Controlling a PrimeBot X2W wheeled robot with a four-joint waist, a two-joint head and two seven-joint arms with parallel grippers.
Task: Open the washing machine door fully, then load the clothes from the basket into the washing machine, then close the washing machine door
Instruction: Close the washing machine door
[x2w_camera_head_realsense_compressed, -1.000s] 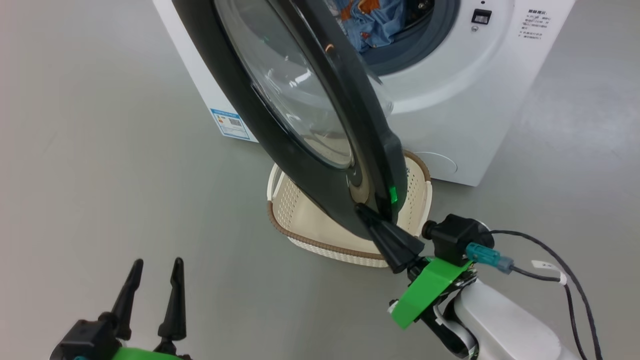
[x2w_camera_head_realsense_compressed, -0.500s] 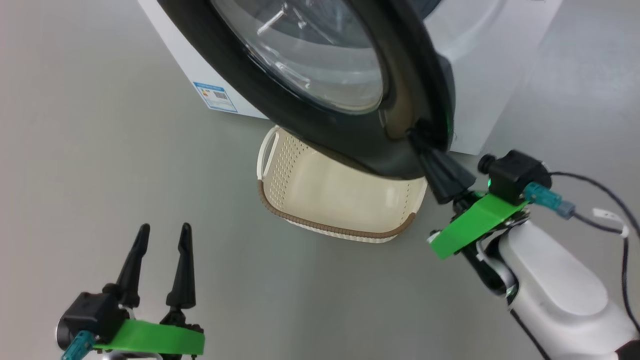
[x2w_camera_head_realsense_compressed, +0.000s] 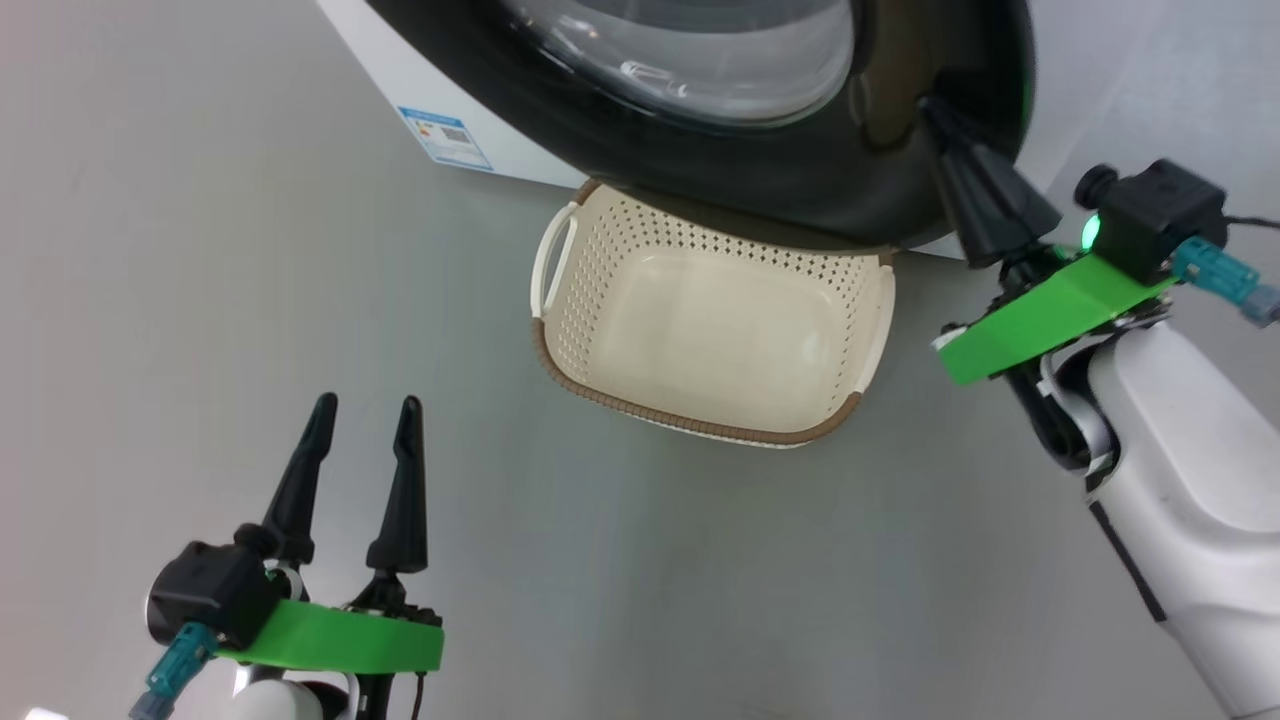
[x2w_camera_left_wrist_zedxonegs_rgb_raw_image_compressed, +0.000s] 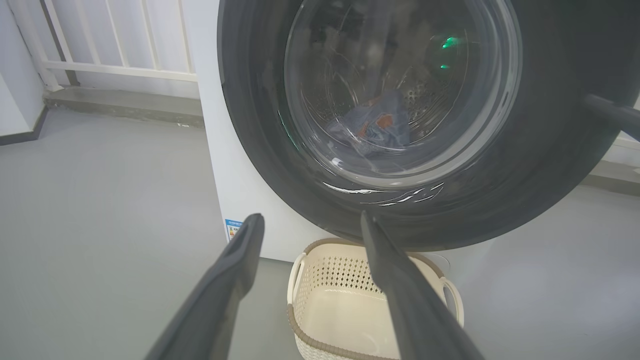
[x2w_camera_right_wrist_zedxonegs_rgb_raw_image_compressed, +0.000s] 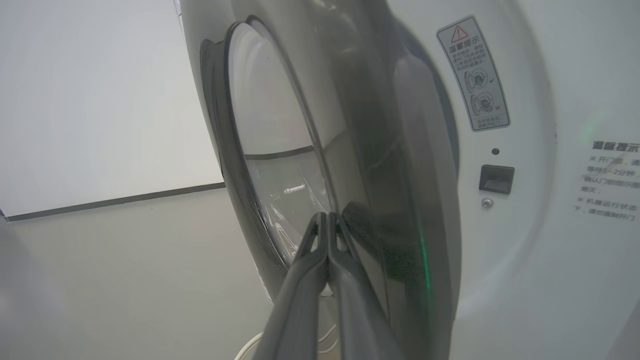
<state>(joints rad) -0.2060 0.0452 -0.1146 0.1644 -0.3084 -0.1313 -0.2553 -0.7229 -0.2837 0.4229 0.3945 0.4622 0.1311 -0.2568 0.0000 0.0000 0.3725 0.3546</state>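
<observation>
The washing machine door (x2w_camera_head_realsense_compressed: 760, 190), black-rimmed with a glass bowl, stands almost closed against the white washing machine (x2w_camera_head_realsense_compressed: 520, 160). My right gripper (x2w_camera_head_realsense_compressed: 935, 105) is shut, holding nothing, its joined tips pressed on the door's black rim (x2w_camera_right_wrist_zedxonegs_rgb_raw_image_compressed: 280, 150). In the right wrist view those tips (x2w_camera_right_wrist_zedxonegs_rgb_raw_image_compressed: 327, 216) touch the rim beside the machine's front (x2w_camera_right_wrist_zedxonegs_rgb_raw_image_compressed: 550, 225). Through the glass, blue clothes (x2w_camera_left_wrist_zedxonegs_rgb_raw_image_compressed: 375, 125) lie in the drum. The cream basket (x2w_camera_head_realsense_compressed: 600, 260) sits on the floor below the door with nothing in it. My left gripper (x2w_camera_head_realsense_compressed: 367, 402) hovers open at the lower left, well short of the basket (x2w_camera_left_wrist_zedxonegs_rgb_raw_image_compressed: 320, 280).
Grey floor stretches to the left and in front of the basket. The door's latch slot (x2w_camera_right_wrist_zedxonegs_rgb_raw_image_compressed: 496, 178) shows on the machine's front. A white railing (x2w_camera_left_wrist_zedxonegs_rgb_raw_image_compressed: 115, 70) and a wall stand behind the machine on the left. My right forearm (x2w_camera_head_realsense_compressed: 1180, 470) runs along the right side.
The door has swung from half open to nearly closed, with my shut right gripper riding on its rim. The basket, earlier partly under the door, now shows more. The head camera has shifted.
</observation>
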